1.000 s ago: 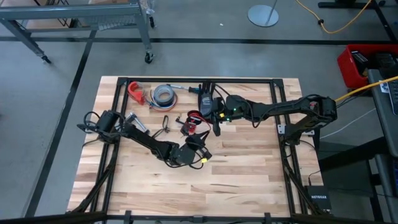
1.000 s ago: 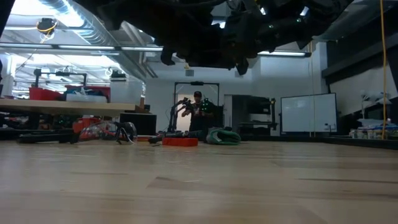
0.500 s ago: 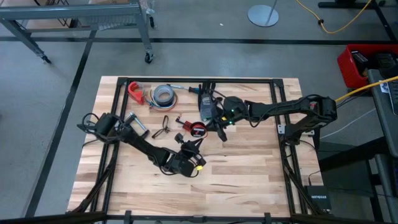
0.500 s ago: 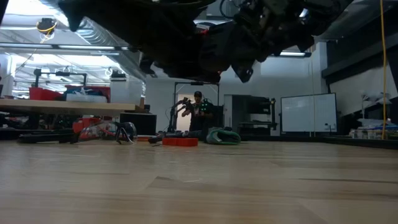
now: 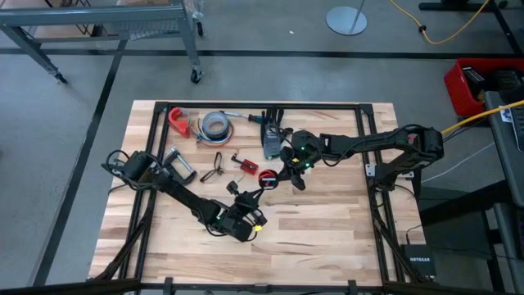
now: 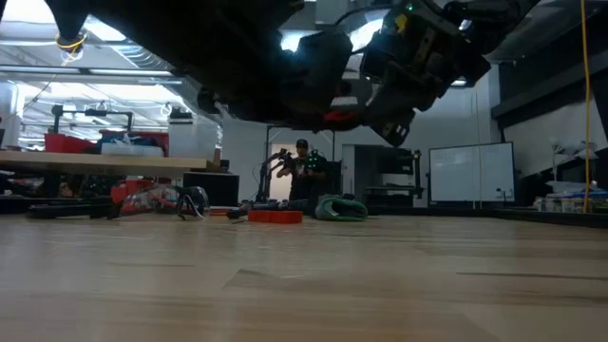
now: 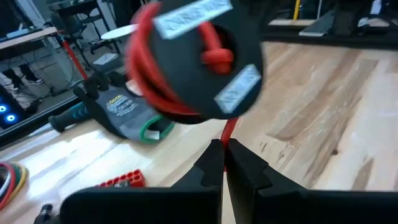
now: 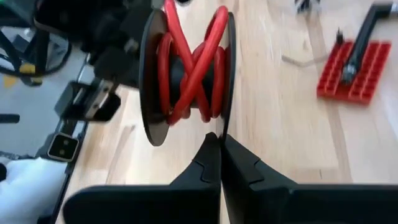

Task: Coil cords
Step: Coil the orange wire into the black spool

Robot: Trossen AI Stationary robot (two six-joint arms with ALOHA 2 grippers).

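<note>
High view: red cord (image 5: 268, 178) on black spool, mid-table. Right gripper (image 5: 288, 175) at its 3 o'clock, left gripper (image 5: 248, 197) at 7; both clamp it. Tape roll (image 5: 216, 124) at 11.

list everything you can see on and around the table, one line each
spool of red wire: one, black flanges with red wire, held in the air between both arms over the table's middle
red bit holder: one, red, on the table left of the spool
tape roll: one, grey, far edge
red clamp: one, red, far left corner
yellow cable: one, yellow, floor at right
table: one, light wood
left pincer: one, dark, shut on a red strand below the spool
right pincer: one, dark, shut beside the spool
</note>
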